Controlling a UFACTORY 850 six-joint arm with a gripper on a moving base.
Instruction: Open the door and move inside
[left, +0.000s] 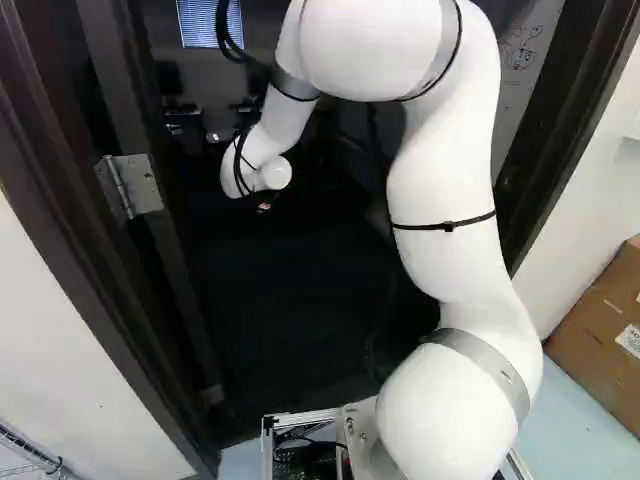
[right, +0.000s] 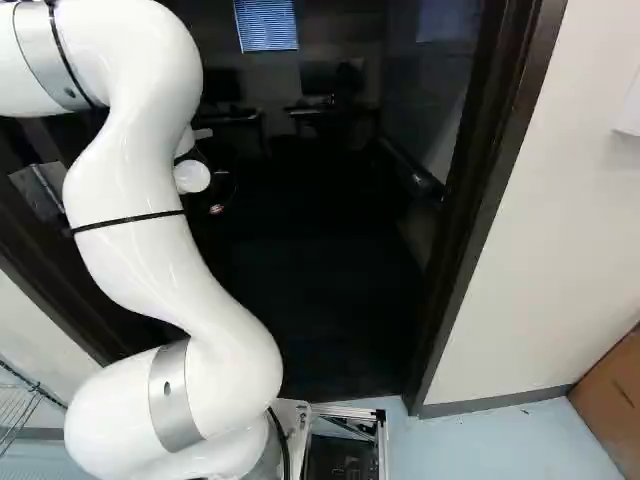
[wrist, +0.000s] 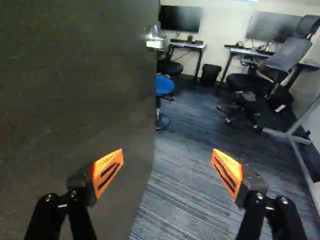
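Beyond the doorway, the end of my gripper (left: 264, 207) shows as a small dark shape below the white wrist. In the wrist view the gripper (wrist: 167, 171) is open, its orange-padded fingers wide apart with nothing held. The dark door (wrist: 75, 95) stands swung inward, close beside and behind one finger. Its metal handle (wrist: 157, 40) is ahead of the gripper near the door's free edge, not touched. A metal hinge (left: 130, 186) shows on the door frame (right: 490, 200). In the base views the door panel is hard to tell from the dark.
Carpeted floor (wrist: 185, 195) lies ahead inside the room, with a blue stool (wrist: 164, 86), an office chair (wrist: 280, 60), a bin (wrist: 210, 74) and desks (wrist: 187, 45) farther in. A whiteboard's leg frame (wrist: 295, 142) stands opposite the door. Outside is a cardboard box (left: 605, 330).
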